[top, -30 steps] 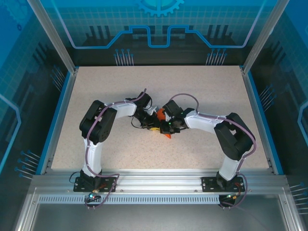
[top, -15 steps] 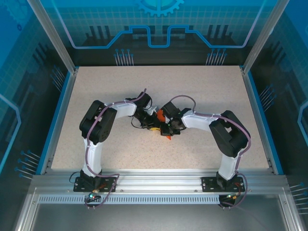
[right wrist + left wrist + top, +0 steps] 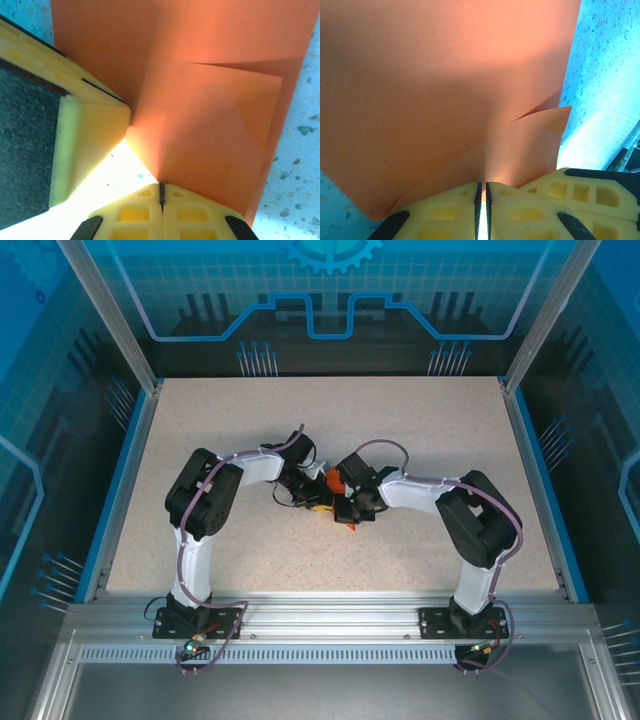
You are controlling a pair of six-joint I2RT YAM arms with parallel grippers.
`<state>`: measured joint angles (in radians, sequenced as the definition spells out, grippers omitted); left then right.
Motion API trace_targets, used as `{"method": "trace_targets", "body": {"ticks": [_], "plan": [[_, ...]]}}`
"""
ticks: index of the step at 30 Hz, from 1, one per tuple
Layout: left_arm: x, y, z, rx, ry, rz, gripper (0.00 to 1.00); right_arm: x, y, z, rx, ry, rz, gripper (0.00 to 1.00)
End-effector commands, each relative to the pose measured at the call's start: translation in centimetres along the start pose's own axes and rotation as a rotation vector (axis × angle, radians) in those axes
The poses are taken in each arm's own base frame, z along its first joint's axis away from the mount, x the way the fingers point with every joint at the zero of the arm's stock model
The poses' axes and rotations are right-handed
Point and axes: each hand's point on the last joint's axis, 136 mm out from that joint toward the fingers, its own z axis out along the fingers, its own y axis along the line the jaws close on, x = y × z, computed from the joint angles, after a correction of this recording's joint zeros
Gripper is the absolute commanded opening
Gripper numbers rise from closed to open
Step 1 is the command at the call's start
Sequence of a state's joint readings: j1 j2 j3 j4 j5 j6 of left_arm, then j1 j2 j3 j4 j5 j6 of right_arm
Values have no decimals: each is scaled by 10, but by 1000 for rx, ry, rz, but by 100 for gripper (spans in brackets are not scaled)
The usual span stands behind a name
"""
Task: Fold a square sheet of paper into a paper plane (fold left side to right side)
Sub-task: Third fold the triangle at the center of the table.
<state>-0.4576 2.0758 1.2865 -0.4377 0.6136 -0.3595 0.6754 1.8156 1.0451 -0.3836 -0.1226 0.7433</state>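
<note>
The sheet of paper (image 3: pixel 445 85) is bright orange, plain and unmarked, darkening to rust where its layers overlap and paling to a near-white glare at the crease; the left gripper (image 3: pixel 481 200) has pale yellow fingers with black patches at the outer corners; the right gripper (image 3: pixel 161 195) shows the same yellow and black; the table (image 3: pixel 420 430) is beige with fine dark speckles, edged by a blue rim (image 3: pixel 120 490); the left arm (image 3: pixel 205 500) and right arm (image 3: pixel 480 525) are black at the joints, white along the links, with lavender cables (image 3: pixel 385 442); the enclosure walls (image 3: pixel 200 280) are blue with a pale grid and circuit-like lines; the frame rail (image 3: pixel 330 612) is silver.
</note>
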Motion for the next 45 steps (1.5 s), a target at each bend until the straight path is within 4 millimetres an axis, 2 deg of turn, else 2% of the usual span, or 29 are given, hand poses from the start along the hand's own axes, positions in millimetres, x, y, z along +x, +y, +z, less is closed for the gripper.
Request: {"method": "trace_targets", "body": {"ticks": [1,20,22,33,37,41,45], "plan": [[15,36,14,-118,57,-68,14,25,-20,-2,83,59,31,0],[12,39,14,-141,59,-64,14,49,-47,-7,119,71,97,0],[12,38,14,-141,58,-64,14,59,-58,-5,138,90,113,0],[11,36,13,-140,56,-63,14,72,-76,-11,137,95,150,0],[10,33,12,-129,52,-65,14,61,-60,-23,66,44,102,0],[10,30,12,-119,51,-62,14,35,-25,-44,-67,-54,22,0],[9,28,13,-114,51,-59,14,18,-7,-41,-97,-59,-10,0]]}}
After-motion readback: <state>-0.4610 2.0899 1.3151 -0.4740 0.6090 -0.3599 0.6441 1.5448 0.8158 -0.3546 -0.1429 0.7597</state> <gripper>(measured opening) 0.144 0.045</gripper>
